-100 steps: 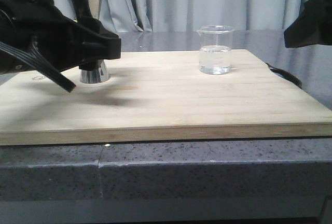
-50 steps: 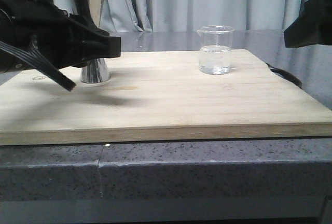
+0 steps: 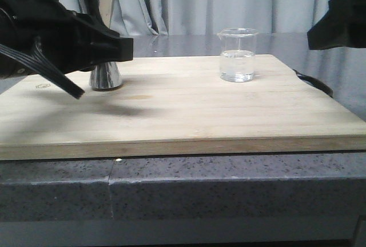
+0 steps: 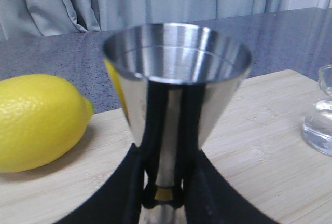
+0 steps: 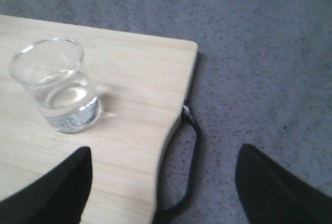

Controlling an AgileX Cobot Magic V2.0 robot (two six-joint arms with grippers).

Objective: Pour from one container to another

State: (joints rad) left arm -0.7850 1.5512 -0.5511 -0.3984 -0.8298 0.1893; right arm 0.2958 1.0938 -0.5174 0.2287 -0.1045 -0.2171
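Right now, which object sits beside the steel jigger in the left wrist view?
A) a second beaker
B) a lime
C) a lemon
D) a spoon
C: a yellow lemon lies on the wooden board right next to the jigger.

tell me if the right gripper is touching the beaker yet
Apart. The right wrist view shows the right gripper open, with bare board between its fingers and the beaker. The front view agrees: the beaker stands alone.

No text is legible anywhere; the beaker's (image 3: 237,55) faint white marks are too blurred to read.
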